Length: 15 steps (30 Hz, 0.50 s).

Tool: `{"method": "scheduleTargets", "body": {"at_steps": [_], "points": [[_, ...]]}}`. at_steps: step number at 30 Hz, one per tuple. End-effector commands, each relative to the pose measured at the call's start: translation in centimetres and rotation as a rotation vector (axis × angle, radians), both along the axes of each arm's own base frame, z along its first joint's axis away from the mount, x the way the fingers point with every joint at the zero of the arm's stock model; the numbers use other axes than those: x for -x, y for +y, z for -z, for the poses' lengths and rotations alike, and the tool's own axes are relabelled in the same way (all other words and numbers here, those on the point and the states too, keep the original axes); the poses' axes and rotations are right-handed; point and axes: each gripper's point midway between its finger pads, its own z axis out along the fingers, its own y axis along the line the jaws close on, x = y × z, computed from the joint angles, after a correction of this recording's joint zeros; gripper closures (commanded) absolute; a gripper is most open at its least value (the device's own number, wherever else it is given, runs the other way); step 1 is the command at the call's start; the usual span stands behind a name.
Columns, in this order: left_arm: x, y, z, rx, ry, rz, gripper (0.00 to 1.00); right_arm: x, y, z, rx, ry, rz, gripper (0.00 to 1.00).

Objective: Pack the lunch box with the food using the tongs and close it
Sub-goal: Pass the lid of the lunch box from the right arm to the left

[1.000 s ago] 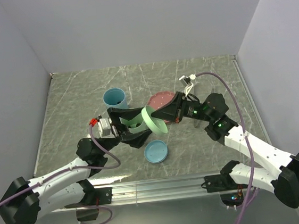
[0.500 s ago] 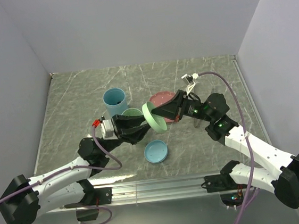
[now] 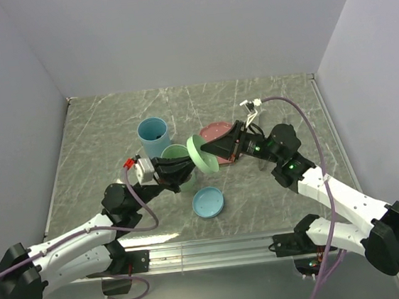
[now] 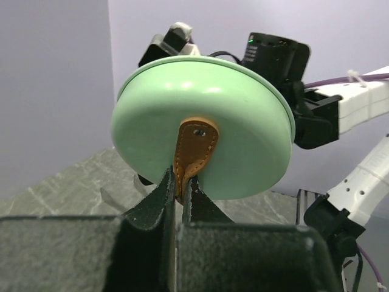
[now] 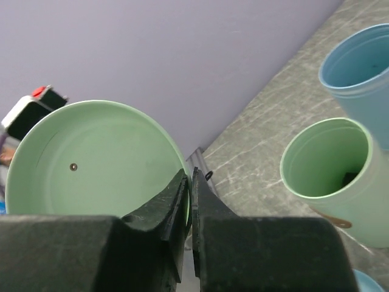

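Over the table, left fingers pinch the green lid by its tab; right fingers, its rim.

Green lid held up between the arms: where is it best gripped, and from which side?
The brown leather tab on the green lid, from its domed outer side: the tab sticks out from the centre, thin enough to pinch. The left hand is shut on it there.

White shells and chunky black joints on both: left arm, right arm. Purple cable trails off each. Red tab at the left wrist, green lights glowing on the right. The left gripper has matte black, wedge-shaped fingers.
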Motion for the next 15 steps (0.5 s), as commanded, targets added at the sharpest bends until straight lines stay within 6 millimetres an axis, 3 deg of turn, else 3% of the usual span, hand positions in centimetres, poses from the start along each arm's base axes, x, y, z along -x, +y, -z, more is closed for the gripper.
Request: {"method": "scheduleTargets", "body": {"at_steps": [1, 3, 4, 7, 12, 15], "points": [[-1.9, 1.6, -3.0, 0.059, 0.015, -0.138, 1.00, -0.8, -0.1, 0.5, 0.040, -0.032, 0.057, 0.88], [-3.2, 2.4, -2.9, 0.056, 0.071, -0.212, 1.00, -1.6, -0.4, 1.0, 0.065, -0.039, 0.105, 0.77], [-3.1, 2.5, -3.4, 0.060, 0.073, -0.211, 1.00, -1.7, -0.6, 1.2, 0.073, -0.040, 0.120, 0.65], [-4.8, 4.0, -3.4, 0.060, 0.140, -0.324, 1.00, -2.5, -1.5, 1.4, 0.096, -0.052, 0.195, 0.50], [-7.1, 5.7, -2.5, -0.018, 0.250, -0.486, 1.00, -3.5, -3.4, 1.5, 0.137, -0.079, 0.325, 0.46], [-8.8, 6.8, -1.0, -0.113, 0.347, -0.617, 1.00, -4.0, -5.0, 1.7, 0.158, -0.081, 0.416, 0.46]]}}
